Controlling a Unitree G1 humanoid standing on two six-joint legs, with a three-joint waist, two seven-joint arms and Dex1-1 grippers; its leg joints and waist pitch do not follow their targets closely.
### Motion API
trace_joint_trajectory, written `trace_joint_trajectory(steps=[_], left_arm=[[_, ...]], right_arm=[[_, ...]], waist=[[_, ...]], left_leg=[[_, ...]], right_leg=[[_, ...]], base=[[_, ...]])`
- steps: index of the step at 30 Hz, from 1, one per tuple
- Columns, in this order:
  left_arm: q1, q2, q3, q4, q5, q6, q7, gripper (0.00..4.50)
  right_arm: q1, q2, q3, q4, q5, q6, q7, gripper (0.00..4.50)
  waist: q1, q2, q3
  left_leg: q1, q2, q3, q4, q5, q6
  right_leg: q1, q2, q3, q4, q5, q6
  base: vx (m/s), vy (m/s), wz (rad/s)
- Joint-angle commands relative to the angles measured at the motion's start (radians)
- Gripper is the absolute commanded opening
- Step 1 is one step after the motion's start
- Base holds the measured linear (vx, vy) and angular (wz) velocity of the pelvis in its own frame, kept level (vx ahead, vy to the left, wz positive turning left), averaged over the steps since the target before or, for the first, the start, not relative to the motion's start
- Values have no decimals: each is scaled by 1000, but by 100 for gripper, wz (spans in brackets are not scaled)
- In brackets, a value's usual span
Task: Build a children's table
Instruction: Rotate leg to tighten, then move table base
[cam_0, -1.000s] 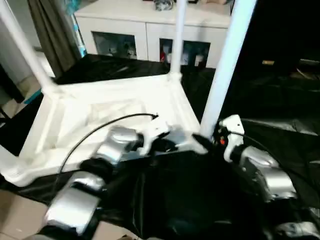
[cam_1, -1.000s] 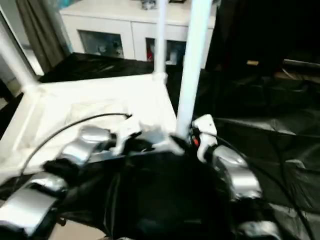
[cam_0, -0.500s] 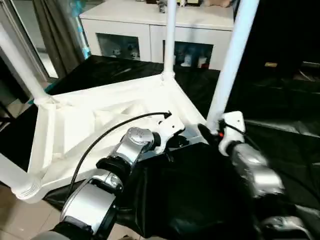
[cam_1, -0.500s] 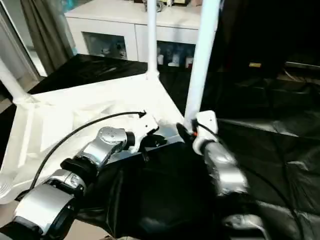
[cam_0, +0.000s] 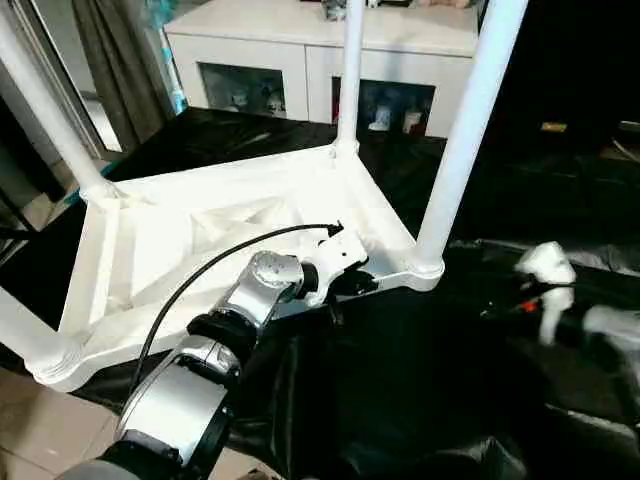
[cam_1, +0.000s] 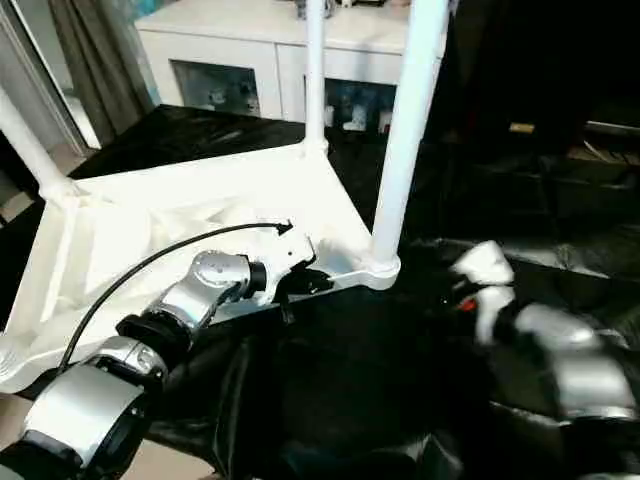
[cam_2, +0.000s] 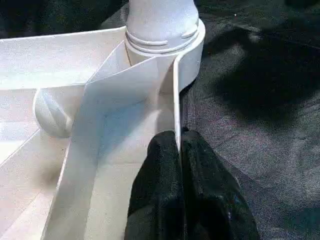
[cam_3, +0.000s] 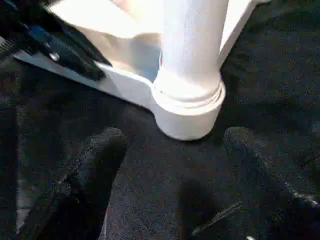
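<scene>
children's table (cam_0: 215, 235) lay upside down on a black sheet (cam_0: 400, 380), its ribbed underside facing up, with tapered tubular legs rising from the round corner sockets; four legs were in view, so the build looked close to done. the left claw (cam_2: 178, 150) was pinched shut on the thin upright side wall of the top, one black finger on each face of the rim, just short of the corner socket (cam_2: 167, 42) ahead of it, where the nearest leg (cam_0: 465, 130) stood seated. the right claw (cam_3: 172, 165) stood with its two fingers spread wide and nothing between them, facing the base of that same leg from just beside it, not touching. the piece looked like hollow moulded plastic, smooth and a bit glossy, probably light for its bulk and fairly stiff thanks to the x-ribs and rim, though the thin wall might flex under a hard squeeze. its slick surface could slip in a pinch, so the rim or a rib seemed the safer hold for the top, and a leg low near its ringed collar, where it was thickest. a white cabinet (cam_0: 300, 50) with glass-fronted shelves stood well beyond both claws.
</scene>
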Motion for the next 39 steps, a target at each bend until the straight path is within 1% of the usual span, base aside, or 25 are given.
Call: trace_joint_trajectory(steps=[1,3,4,5,6,7,10,11,14,15,16,17,18,19,21,22,23,24,27,28,30,31,33,35,39], left_arm=[[0,-5,12,-14,-32,-61,-32,0],[2,-6,18,-27,-40,-64,-28,0],[3,-7,25,-34,-47,-64,-26,28],[6,-5,33,-59,-62,-48,-38,28],[10,-1,43,-91,-80,-25,-56,28],[11,0,44,-95,-82,-21,-59,48],[49,49,52,-229,-100,68,-91,66],[72,75,55,-288,-107,108,-107,79],[147,149,59,-459,-132,227,-167,107],[176,178,58,-522,-141,270,-194,107],[250,250,61,-677,-174,373,-251,115],[263,262,62,-704,-181,391,-259,115],[320,318,67,-815,-211,466,-291,141],[320,318,67,-815,-211,466,-291,146],[391,391,78,-941,-243,547,-324,154],[438,437,88,-1026,-264,605,-335,168],[462,459,94,-1070,-274,633,-339,182],[522,505,120,-1186,-304,720,-327,190],[584,540,154,-1291,-301,798,-300,201],[601,547,166,-1310,-290,810,-289,213],[633,565,186,-1354,-270,847,-250,233],[648,574,197,-1363,-251,851,-225,235],[683,596,222,-1382,-222,868,-165,245],[709,605,249,-1402,-221,904,-117,270],[763,618,291,-1432,-195,942,-52,290]], right_arm=[[25,-1,13,-63,46,41,40,354],[36,5,32,-94,57,60,59,354],[40,9,40,-104,60,66,66,355],[41,22,54,-118,60,73,62,355],[41,39,68,-131,57,77,57,355],[40,41,70,-132,56,78,56,355],[12,111,101,-133,30,62,-7,355],[1,137,107,-130,24,62,-37,355],[-6,186,129,-149,27,74,-70,355],[-5,198,138,-160,30,82,-73,355],[-2,226,159,-184,38,102,-83,355],[-1,231,161,-190,40,106,-85,355],[0,253,177,-205,43,118,-93,355],[0,253,177,-205,43,118,-93,355],[-3,285,193,-212,37,120,-116,355],[-13,317,193,-201,24,110,-155,355],[-22,338,189,-188,16,101,-184,355],[-53,397,167,-145,-6,84,-285,355],[-94,461,138,-87,-29,55,-400,355],[-108,479,130,-71,-35,50,-434,355],[-135,507,114,-40,-45,37,-494,355],[-157,522,101,-11,-50,24,-534,355],[-204,551,70,56,-56,-10,-613,355],[-240,572,42,107,-54,-34,-663,355],[-306,598,-25,213,-51,-87,-787,355]], waist=[[5,-38,-49],[8,-43,-51],[11,-41,-53],[11,-40,-53],[15,-49,-55],[15,-49,-55],[17,-35,-64],[8,-36,-60],[2,-37,-58],[1,-32,-55],[-2,-36,-53],[2,-30,-56],[-7,-28,-45],[-7,-28,-45],[-6,-25,-34],[-11,-25,-22],[-15,-23,-21],[-18,-22,-12],[-28,-23,-9],[-29,-28,1],[-28,-26,4],[-31,-27,4],[-34,-29,3],[-41,-31,-4],[-38,-28,-9]], left_leg=[[14,35,-14,-55,-214,120],[13,37,-14,-54,-203,124],[13,37,-15,-53,-189,123],[11,37,-15,-52,-178,125],[8,37,-15,-51,-160,129],[8,37,-15,-51,-160,129],[9,45,-16,-45,-104,141],[2,46,-18,-47,-83,142],[9,43,-14,-48,-116,130],[11,43,-11,-50,-131,122],[11,43,-11,-53,-142,110],[14,49,-16,-56,-141,98],[15,47,-11,-61,-168,79],[15,47,-11,-61,-168,79],[23,49,-11,-71,-238,37],[19,48,-12,-81,-269,16],[19,46,-15,-87,-310,-7],[26,46,-14,-90,-347,-33],[24,44,-16,-95,-350,-60],[22,41,-16,-96,-356,-61],[29,40,-13,-95,-349,-66],[22,38,-14,-95,-316,-63],[20,35,-13,-91,-267,-61],[18,31,-10,-83,-182,-43],[20,26,-6,-72,-98,-11]], right_leg=[[38,-45,20,-82,-226,-213],[37,-45,19,-79,-219,-209],[36,-46,19,-77,-203,-214],[36,-45,19,-74,-184,-220],[37,-48,18,-66,-160,-228],[37,-48,18,-66,-160,-228],[28,-45,19,-47,-29,-275],[28,-41,16,-39,21,-287],[29,-42,19,-41,9,-294],[27,-41,20,-44,-14,-290],[26,-39,21,-47,-37,-283],[30,-45,21,-40,-38,-285],[19,-34,23,-47,-73,-271],[19,-34,23,-47,-73,-271],[10,-34,28,-56,-149,-251],[5,-31,29,-59,-187,-237],[5,-31,31,-61,-230,-222],[-4,-28,33,-65,-258,-210],[-3,-29,34,-66,-264,-202],[-7,-27,36,-70,-277,-192],[-10,-25,39,-71,-270,-181],[-3,-25,39,-67,-231,-180],[0,-22,38,-59,-167,-182],[7,-18,35,-45,-45,-198],[12,-12,33,-35,77,-217]], base=[[0,0,0],[0,0,0],[0,0,0],[0,0,0],[0,0,0],[0,0,0],[0,0,0],[0,0,0],[0,0,0],[0,0,0],[0,0,0],[0,0,0],[0,0,0],[0,0,0],[0,0,0],[0,0,0],[0,0,0],[0,0,0],[0,0,0],[0,0,0],[0,0,0],[0,0,0],[0,0,0],[0,0,0],[0,0,0]])
